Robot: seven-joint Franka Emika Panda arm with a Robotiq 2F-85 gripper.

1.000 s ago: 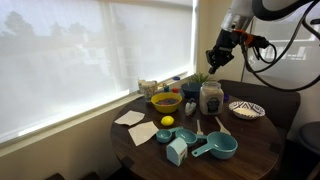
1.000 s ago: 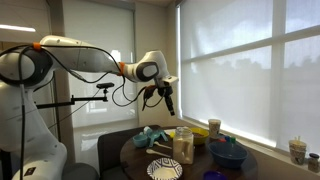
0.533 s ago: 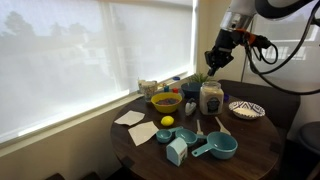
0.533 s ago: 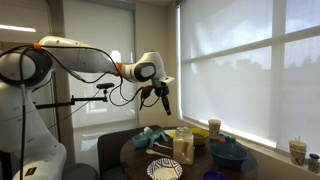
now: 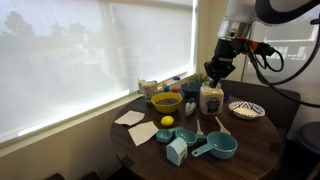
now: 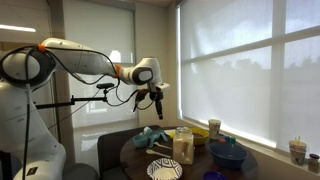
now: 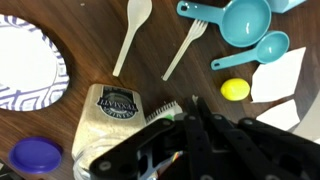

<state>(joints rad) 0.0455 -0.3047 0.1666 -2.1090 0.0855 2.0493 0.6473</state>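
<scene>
Wrist view: jar partly bhd claw

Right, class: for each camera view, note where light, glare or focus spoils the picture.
In an exterior view the blinds glare almost white while the table stays dark; in an exterior view the window backlights the room; in the wrist view the gripper is a dark, blurred mass up close, while the lemon and spoon look sharp.
</scene>
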